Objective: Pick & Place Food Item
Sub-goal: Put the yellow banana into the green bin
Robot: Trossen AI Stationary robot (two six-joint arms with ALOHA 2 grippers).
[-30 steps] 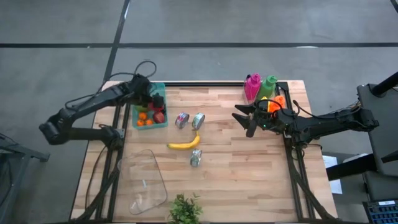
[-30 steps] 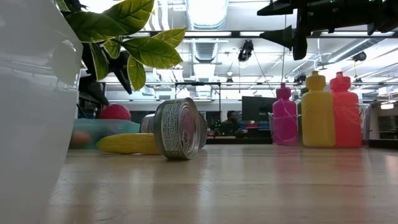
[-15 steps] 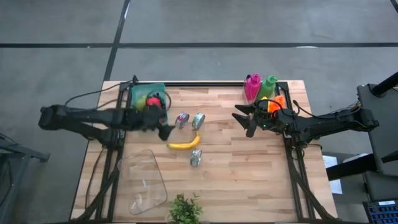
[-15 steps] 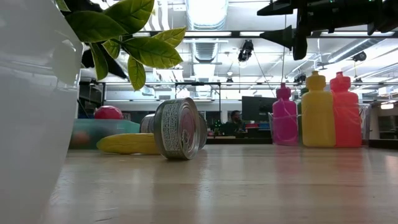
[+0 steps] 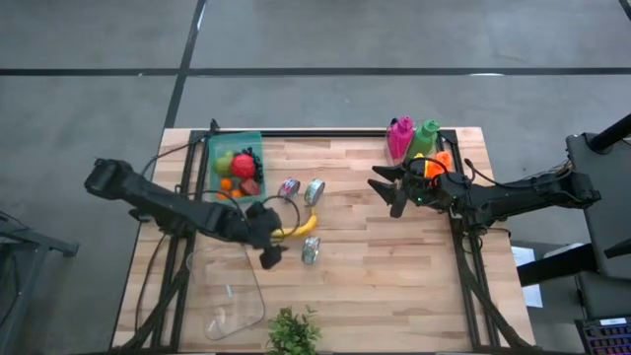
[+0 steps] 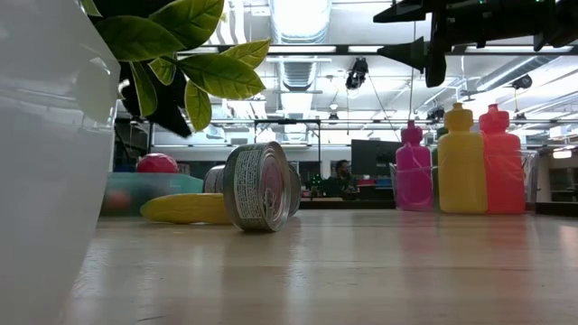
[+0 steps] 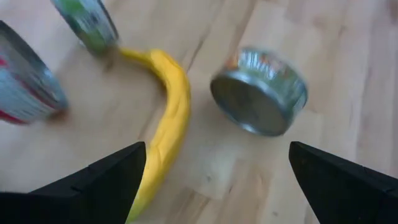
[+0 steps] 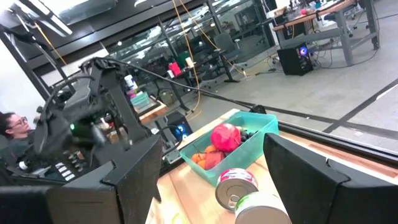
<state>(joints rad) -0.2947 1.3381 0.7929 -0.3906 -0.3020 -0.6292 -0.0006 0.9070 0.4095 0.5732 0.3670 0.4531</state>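
Swung from the teal bin (image 5: pixel 236 168) at ten o'clock to mid-worktop: left end effector (image 5: pixel 269 243), spread wide and empty, over banana (image 5: pixel 293 228); likely next pick. At three o'clock, right end effector (image 5: pixel 385 191) parted, idle, unchanged.

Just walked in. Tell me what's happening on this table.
The left tool hangs open over the middle of the table, right above the banana and holding nothing. The banana lies flat on the wood among three tin cans. A green bin of fruit sits at the back left. The right tool waits open and empty near the coloured bottles at the back right. Nothing is held right now.
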